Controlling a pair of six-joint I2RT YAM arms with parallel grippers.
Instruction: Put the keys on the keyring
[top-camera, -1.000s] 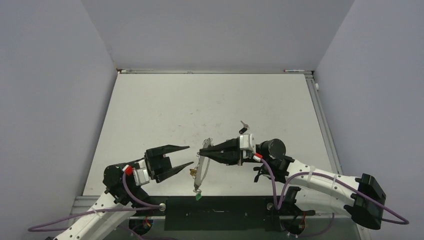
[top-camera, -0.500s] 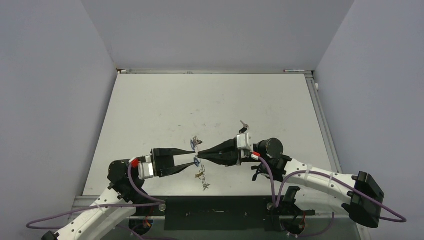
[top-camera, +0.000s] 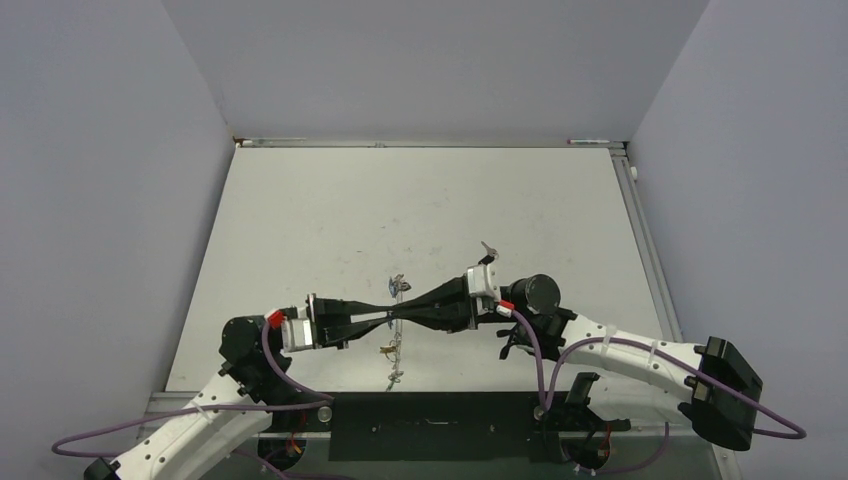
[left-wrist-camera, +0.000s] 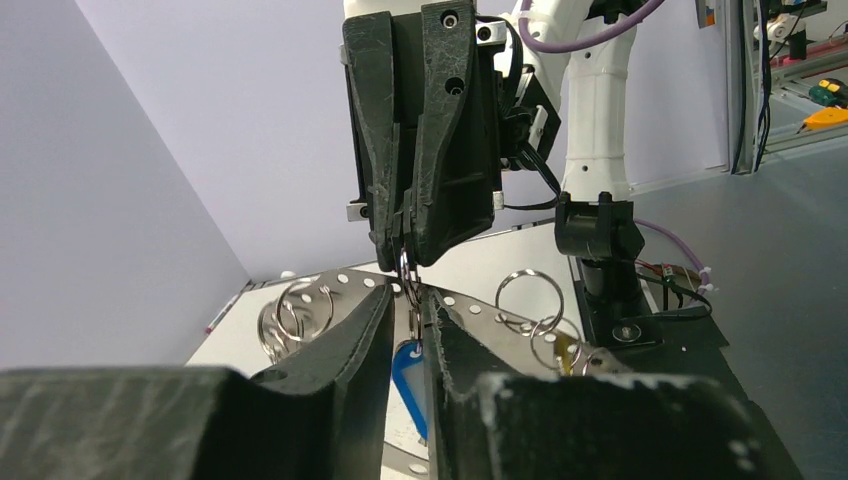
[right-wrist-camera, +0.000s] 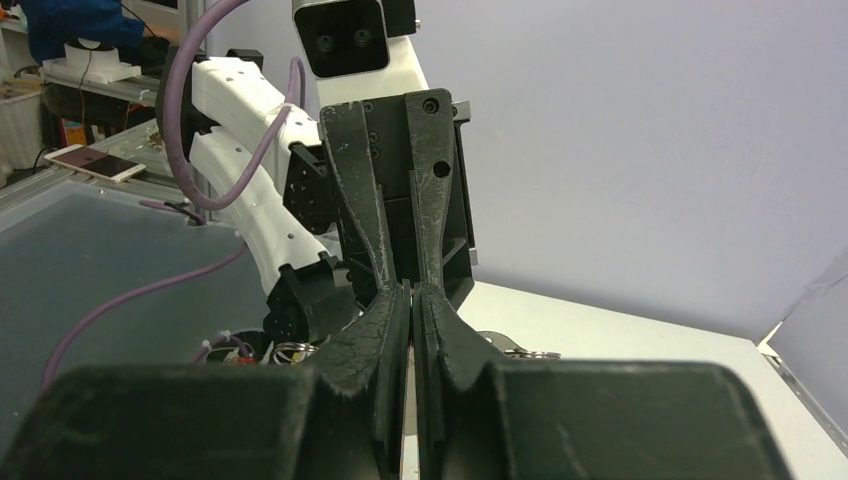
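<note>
Large thin grey metal-band keyring (left-wrist-camera: 404, 270): hung pinched in the closed right gripper (top-camera: 401, 318) above the worktop's (top-camera: 300, 220) near edge, presumably steadied for threading. Left gripper (top-camera: 387, 320): fingers (left-wrist-camera: 352, 340) stood nearly together around a blue-tagged silver key (left-wrist-camera: 408, 365) (whether gripping it, cannot tell).

Left end effector (top-camera: 384, 318), right end effector (top-camera: 399, 312), tips facing

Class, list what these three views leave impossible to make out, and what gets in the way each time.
Top view: what the left gripper and right gripper pinch where their tips meet; tiny, covered by fingers.
Top view: colours of the hanging keys; too small.
Left wrist view: lower end of the blue tag; behind the left gripper's fingers.
Right wrist view: the keys; behind the right gripper's shut fingers.
</note>
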